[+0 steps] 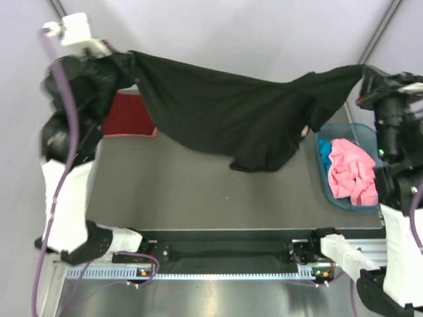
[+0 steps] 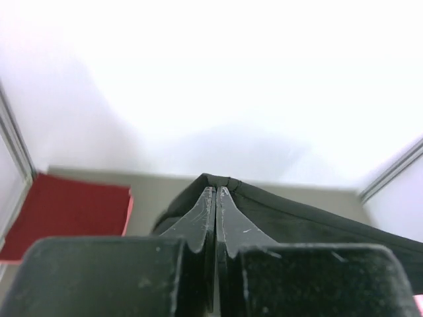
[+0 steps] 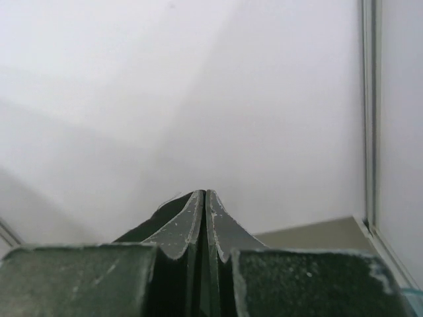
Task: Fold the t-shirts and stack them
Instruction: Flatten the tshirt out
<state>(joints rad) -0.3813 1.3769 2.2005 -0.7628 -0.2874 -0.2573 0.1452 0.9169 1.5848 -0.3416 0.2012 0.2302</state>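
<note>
Black t-shirt (image 1: 225,112) hangs stretched between our left fingers (image 2: 203,212) and right fingers (image 3: 193,212), both clenched on its upper edge; soft, light cloth sags below them over the worktop (image 1: 198,191), so we judge corner pinches safest

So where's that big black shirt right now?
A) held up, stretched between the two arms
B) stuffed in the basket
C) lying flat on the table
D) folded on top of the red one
A: the black t-shirt hangs stretched between the left arm and the right arm, with each arm's jaws shut on one end of it.
</note>
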